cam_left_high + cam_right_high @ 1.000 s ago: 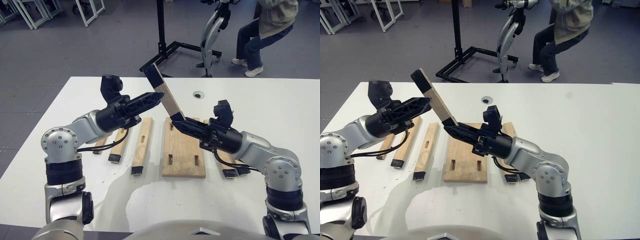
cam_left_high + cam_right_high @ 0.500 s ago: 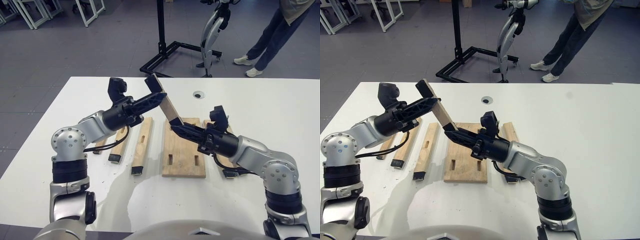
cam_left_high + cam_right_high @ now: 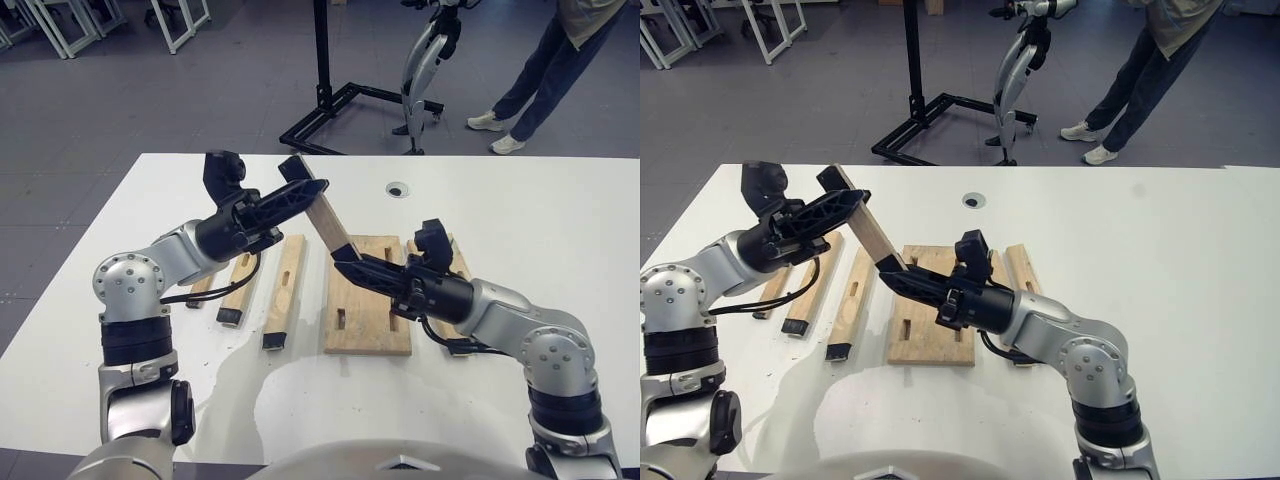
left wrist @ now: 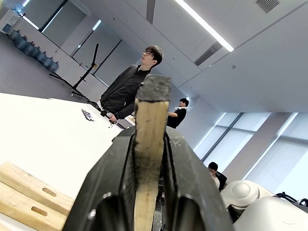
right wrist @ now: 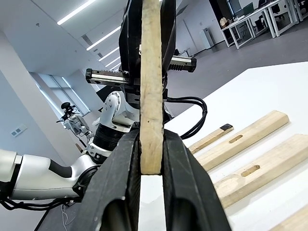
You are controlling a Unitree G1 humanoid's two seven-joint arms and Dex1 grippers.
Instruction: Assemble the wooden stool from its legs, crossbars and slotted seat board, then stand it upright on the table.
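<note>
A wooden leg [image 3: 321, 214] with a black cap hangs tilted above the table, held at both ends. My left gripper [image 3: 305, 192] is shut on its upper, capped end. My right gripper [image 3: 345, 256] is shut on its lower end, just over the far left corner of the slotted seat board [image 3: 370, 330], which lies flat mid-table. In the left wrist view the leg [image 4: 149, 125] runs up between the black fingers [image 4: 183, 159]. In the right wrist view the same leg [image 5: 151, 82] rises from between that gripper's fingers [image 5: 120, 163].
Two slotted legs [image 3: 284, 283] [image 3: 238, 290] and a thinner bar [image 3: 203, 286] lie left of the board. More wooden pieces [image 3: 459, 263] lie to its right, under my right arm. A cable hole [image 3: 397, 188] is at the table's back. A black stand base [image 3: 340, 100] is beyond the table.
Both grippers have kept the leg about where it was. Its lower end is still near the seat board's far left corner. The left has closed further on it; the right stays shut on it.
</note>
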